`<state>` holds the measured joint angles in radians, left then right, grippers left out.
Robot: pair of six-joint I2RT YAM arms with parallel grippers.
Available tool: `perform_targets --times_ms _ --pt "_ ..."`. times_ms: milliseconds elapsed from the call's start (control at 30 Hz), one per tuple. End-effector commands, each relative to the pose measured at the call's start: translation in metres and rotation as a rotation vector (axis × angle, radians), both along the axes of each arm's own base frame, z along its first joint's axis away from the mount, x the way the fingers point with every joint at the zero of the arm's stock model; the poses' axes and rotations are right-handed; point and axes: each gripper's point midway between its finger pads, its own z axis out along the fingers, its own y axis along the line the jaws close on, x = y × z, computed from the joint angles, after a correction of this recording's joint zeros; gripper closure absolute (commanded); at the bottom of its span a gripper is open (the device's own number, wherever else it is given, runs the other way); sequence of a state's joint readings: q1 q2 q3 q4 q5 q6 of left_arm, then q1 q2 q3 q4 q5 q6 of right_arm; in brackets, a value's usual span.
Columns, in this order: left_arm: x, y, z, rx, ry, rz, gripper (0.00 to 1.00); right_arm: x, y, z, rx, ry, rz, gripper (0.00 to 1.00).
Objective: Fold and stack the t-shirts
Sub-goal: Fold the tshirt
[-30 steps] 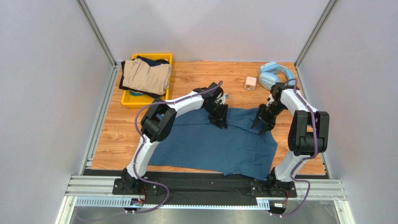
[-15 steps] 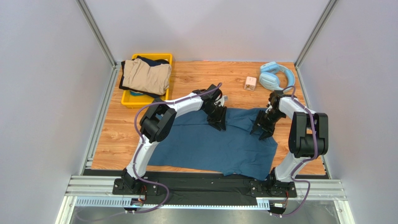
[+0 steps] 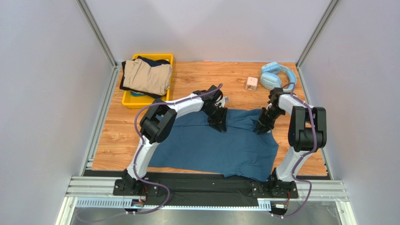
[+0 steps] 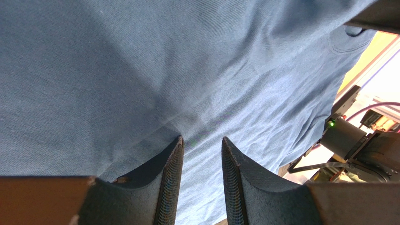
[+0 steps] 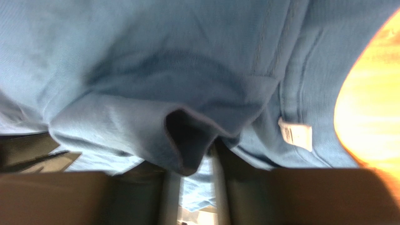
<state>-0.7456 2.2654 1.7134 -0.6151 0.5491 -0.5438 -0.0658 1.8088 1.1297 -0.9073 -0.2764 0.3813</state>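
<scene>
Teal t-shirt (image 3: 216,145): lying spread on the table (image 3: 122,136).
Left gripper (image 4: 202,143): jaws standing apart, tips pressing the cloth.
Right gripper (image 5: 191,159): pinching a raised fold beside the neck label (image 5: 295,136).
Tan t-shirt (image 3: 146,76): sitting folded in the yellow bin (image 3: 126,101).

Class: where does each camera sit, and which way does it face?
Top external: above and behind the bases, looking down on the table; left arm and right arm show whole.
Left wrist: on the left gripper, looking down at the teal t-shirt; its jaws show.
Right wrist: on the right gripper, close over a shirt fold; its jaws show.
All three share the teal t-shirt.
</scene>
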Motion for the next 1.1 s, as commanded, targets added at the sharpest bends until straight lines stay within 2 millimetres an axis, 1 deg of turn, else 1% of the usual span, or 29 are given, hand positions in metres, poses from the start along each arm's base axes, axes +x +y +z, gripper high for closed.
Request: perform_targets --times_ms 0,33,100,133,167,233,267,333,367,433,467,500,533,567,600,633,667,700,733,767,800,867,900,1000,1067 --pt "-0.004 0.004 0.009 0.0 -0.02 -0.015 0.57 0.019 -0.002 0.006 -0.017 -0.044 0.002 0.84" --pt "-0.004 0.004 0.009 0.001 -0.02 -0.013 0.57 0.022 -0.002 0.013 -0.021 -0.066 0.001 0.87" --pt "-0.005 0.004 0.008 0.0 -0.017 -0.016 0.57 0.025 -0.004 0.022 -0.04 -0.086 -0.003 0.94" --pt "-0.005 0.004 0.007 -0.001 -0.015 -0.015 0.58 0.026 -0.005 0.03 -0.044 -0.103 -0.001 1.0" --pt "-0.005 0.004 0.007 0.001 -0.015 -0.014 0.58 0.032 -0.005 0.038 -0.046 -0.125 -0.003 1.0" --pt "-0.005 0.003 0.006 0.0 -0.013 -0.013 0.58 0.034 -0.004 0.048 -0.041 -0.137 -0.004 1.0" --pt "-0.005 0.003 0.007 -0.003 -0.012 -0.011 0.58 0.043 -0.002 0.061 -0.033 -0.175 -0.006 1.0" --pt "-0.005 0.001 0.006 -0.006 -0.011 -0.013 0.58 0.048 0.001 0.074 -0.015 -0.192 -0.007 1.0" --pt "-0.005 0.001 0.007 -0.007 -0.012 -0.013 0.58 0.06 0.003 0.089 0.0 -0.231 -0.009 1.0" --pt "-0.005 0.0 0.007 -0.009 -0.011 -0.012 0.58 0.068 0.005 0.1 0.014 -0.247 -0.012 1.0" --pt "-0.005 0.001 0.007 -0.008 -0.014 -0.014 0.58 0.078 0.007 0.109 0.025 -0.272 -0.011 1.0" --pt "-0.004 0.0 0.008 -0.009 -0.017 -0.013 0.58 0.085 0.008 0.113 0.035 -0.284 -0.015 1.0" --pt "-0.004 0.001 0.009 -0.007 -0.02 -0.013 0.58 0.089 0.009 0.114 0.04 -0.282 -0.016 0.99" --pt "-0.003 0.001 0.009 -0.005 -0.023 -0.01 0.58 0.095 0.011 0.106 0.053 -0.261 -0.017 0.98" --pt "-0.002 0.0 0.011 -0.008 -0.029 -0.011 0.58 0.104 0.011 0.113 0.059 -0.279 -0.016 0.96" --pt "-0.001 0.0 0.011 -0.009 -0.03 -0.012 0.58 0.108 0.012 0.109 0.063 -0.274 -0.014 0.93" --pt "0.002 -0.003 0.014 -0.014 -0.043 -0.011 0.58 0.112 0.014 0.105 0.076 -0.262 -0.009 0.89" --pt "0.004 -0.004 0.014 -0.016 -0.044 -0.013 0.57 0.117 0.014 0.096 0.083 -0.233 -0.005 0.79" --pt "0.003 -0.005 0.015 -0.015 -0.042 -0.016 0.57 0.121 0.015 0.09 0.087 -0.218 -0.001 0.74" --pt "0.006 -0.008 0.02 -0.025 -0.053 -0.017 0.57 0.123 0.016 0.085 0.095 -0.203 0.004 0.69" --pt "0.009 -0.008 0.02 -0.025 -0.058 -0.019 0.57 0.127 0.016 0.073 0.095 -0.166 0.009 0.68" --pt "0.011 -0.01 0.025 -0.025 -0.068 -0.02 0.57 0.131 0.016 0.065 0.095 -0.148 0.017 0.65" --pt "0.012 -0.009 0.026 -0.022 -0.074 -0.022 0.57 0.133 0.016 0.054 0.095 -0.122 0.015 0.64" --pt "0.02 -0.01 0.035 -0.019 -0.122 -0.02 0.57 0.142 0.013 0.052 0.075 -0.132 0.014 0.64" --pt "0.032 -0.014 0.044 -0.019 -0.168 -0.008 0.57 0.148 0.013 0.05 0.076 -0.139 0.011 0.64"
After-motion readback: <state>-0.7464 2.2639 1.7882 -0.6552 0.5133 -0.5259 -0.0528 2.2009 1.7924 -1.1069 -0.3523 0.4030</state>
